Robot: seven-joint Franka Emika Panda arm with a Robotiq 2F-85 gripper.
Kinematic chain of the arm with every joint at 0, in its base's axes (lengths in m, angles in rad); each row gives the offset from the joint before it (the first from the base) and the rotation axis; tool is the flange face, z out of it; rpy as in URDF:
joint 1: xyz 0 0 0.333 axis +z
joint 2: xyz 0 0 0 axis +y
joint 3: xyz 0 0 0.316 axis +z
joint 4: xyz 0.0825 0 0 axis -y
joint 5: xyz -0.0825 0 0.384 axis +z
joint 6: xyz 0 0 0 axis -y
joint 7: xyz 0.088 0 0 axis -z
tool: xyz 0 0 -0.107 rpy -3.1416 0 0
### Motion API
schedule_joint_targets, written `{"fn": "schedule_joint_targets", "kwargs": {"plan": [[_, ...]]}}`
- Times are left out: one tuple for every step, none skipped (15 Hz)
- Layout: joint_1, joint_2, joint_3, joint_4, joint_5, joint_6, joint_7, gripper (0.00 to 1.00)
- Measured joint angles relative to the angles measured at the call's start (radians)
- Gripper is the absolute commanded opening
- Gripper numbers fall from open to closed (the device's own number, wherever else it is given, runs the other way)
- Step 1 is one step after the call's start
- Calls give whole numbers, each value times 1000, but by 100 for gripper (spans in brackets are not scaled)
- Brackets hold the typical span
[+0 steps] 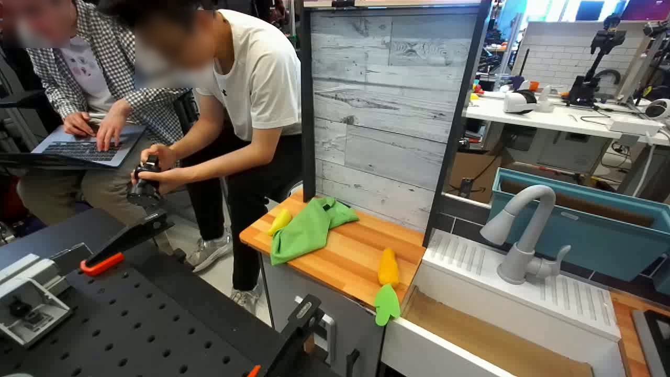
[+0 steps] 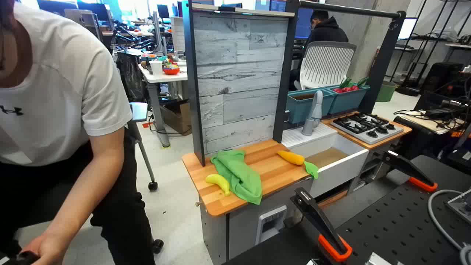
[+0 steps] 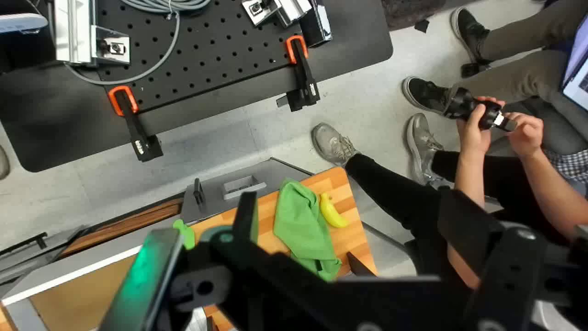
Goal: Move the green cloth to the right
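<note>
The black metal gripper (image 3: 340,220) is released, jaws apart. On the striped wooden desk (image 2: 265,157) lies the crumpled green cloth (image 2: 241,178), one corner over the edge. A curved yellow banana (image 2: 219,182) is just beside the cloth, an orange carrot (image 2: 291,158) well apart, a grey plank-patterned panel (image 2: 243,81) behind.

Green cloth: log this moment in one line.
green cloth: rumpled on wooden counter, ungripped | banana: beside cloth | carrot: same counter, toward sink | white-shirted person: near counter, holding black device
</note>
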Motion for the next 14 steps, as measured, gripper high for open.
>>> {"fn": "schedule_joint_targets", "kwargs": {"plan": [[0,0,0,0,0,1,0,100],[0,0,0,0,0,1,0,100],[0,0,0,0,0,1,0,100],[0,0,0,0,0,1,0,100],[0,0,0,0,0,1,0,100],[0,0,0,0,0,1,0,100],[0,0,0,0,0,1,0,100],[0,0,0,0,0,1,0,100],[0,0,0,0,0,1,0,100],[-1,0,2,-1,0,7,0,100],[-3,0,6,-7,1,27,5,100],[-4,3,12,-18,1,61,14,100],[-4,10,20,-31,1,103,26,100],[-4,21,29,-46,2,151,37,100]]}}
